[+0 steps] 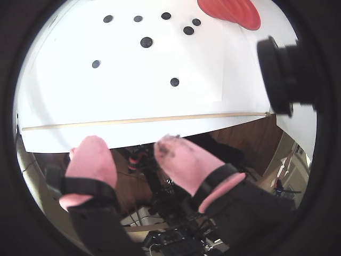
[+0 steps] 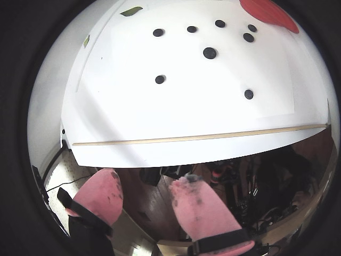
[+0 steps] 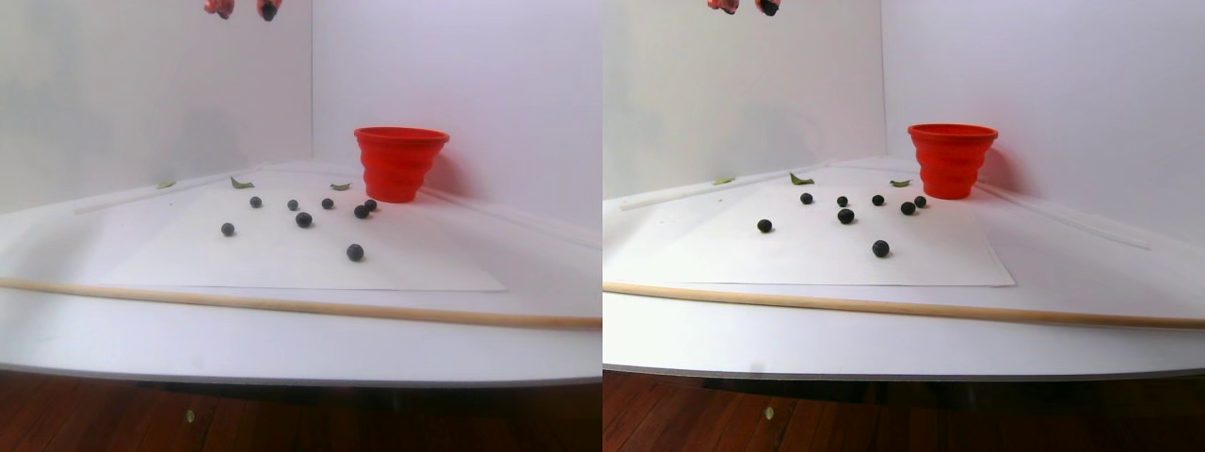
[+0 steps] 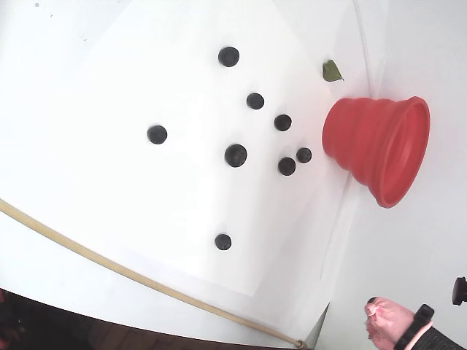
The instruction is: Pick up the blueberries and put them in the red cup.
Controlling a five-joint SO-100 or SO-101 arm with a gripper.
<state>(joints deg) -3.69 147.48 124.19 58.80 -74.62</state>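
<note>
Several blueberries lie scattered on a white paper sheet, among them a larger one (image 1: pixel 146 41) (image 2: pixel 210 53) (image 4: pixel 235 154) and a lone one nearest the table's front (image 1: pixel 175 82) (image 3: pixel 354 252) (image 4: pixel 222 241). The red cup (image 1: pixel 234 10) (image 2: pixel 269 13) (image 3: pixel 400 162) (image 4: pixel 379 146) stands upright at the back right of the sheet, just beyond two berries. My gripper (image 1: pixel 132 146) (image 2: pixel 149 178) (image 3: pixel 243 8) hangs high above the table's front edge, open, with nothing between its pink, dark-stained pads. One pad (image 4: pixel 385 321) shows at the fixed view's bottom right.
A thin wooden stick (image 1: pixel 144 120) (image 2: pixel 197 137) (image 3: pixel 282 301) (image 4: pixel 109 262) lies along the table's front edge. Small green leaf scraps (image 2: pixel 131 10) (image 3: pixel 242 183) (image 4: pixel 332 71) sit at the sheet's back. A black camera (image 1: pixel 287 74) juts in at the right. White walls close the back.
</note>
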